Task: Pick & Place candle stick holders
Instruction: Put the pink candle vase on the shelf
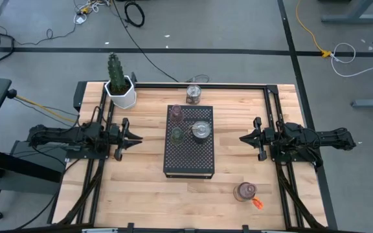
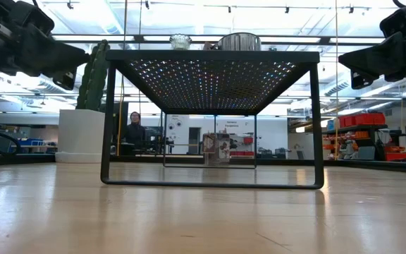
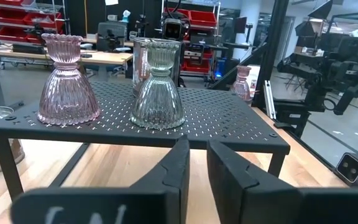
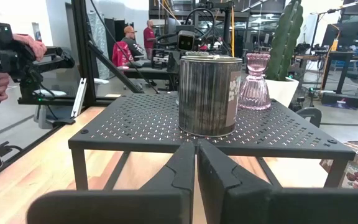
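A black perforated stand (image 1: 188, 140) sits mid-table. Two candle stick holders, a pink one and a greenish one, and a wider silvery can stand upright on its top. Another silvery can (image 1: 193, 94) stands on the table by the far edge. A pinkish holder with an orange tag (image 1: 245, 191) stands near the front right. My left gripper (image 3: 197, 146) waits left of the stand, pointing level at it; a narrow gap shows between its fingers, with nothing in it. My right gripper (image 4: 196, 144) waits to the right of the stand, shut and empty.
A white pot with a cactus (image 1: 120, 90) stands at the table's far left corner. Black rails (image 1: 274, 97) run along the table's edges. Bare wood lies between each gripper and the stand. A person holding a camera rig (image 4: 5, 56) shows beyond the table in the right wrist view.
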Controlling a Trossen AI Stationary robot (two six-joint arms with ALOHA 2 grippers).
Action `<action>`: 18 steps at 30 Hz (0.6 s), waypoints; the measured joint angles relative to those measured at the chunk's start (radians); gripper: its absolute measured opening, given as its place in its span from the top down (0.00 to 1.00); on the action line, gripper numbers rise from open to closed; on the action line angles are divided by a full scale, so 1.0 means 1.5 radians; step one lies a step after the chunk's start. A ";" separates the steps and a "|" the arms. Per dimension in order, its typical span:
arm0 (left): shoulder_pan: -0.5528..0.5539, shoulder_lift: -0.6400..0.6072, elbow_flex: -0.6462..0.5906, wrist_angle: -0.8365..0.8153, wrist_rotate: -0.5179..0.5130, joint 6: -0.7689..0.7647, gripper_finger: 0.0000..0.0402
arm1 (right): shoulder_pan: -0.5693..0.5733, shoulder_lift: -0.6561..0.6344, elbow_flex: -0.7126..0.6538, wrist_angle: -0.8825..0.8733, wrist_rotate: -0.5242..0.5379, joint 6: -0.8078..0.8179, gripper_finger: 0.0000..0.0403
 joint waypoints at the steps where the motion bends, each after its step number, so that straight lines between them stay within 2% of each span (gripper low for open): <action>1: 0.000 0.000 0.000 0.000 0.000 0.000 0.87 | 0.000 0.000 0.000 0.000 0.000 0.000 0.94; 11: 0.000 0.000 0.000 0.001 0.001 0.000 0.96 | 0.000 0.000 0.000 0.000 0.000 0.000 0.94; 18: 0.000 0.000 0.000 0.001 0.001 0.000 0.99 | 0.000 0.000 0.000 0.000 0.000 0.000 0.94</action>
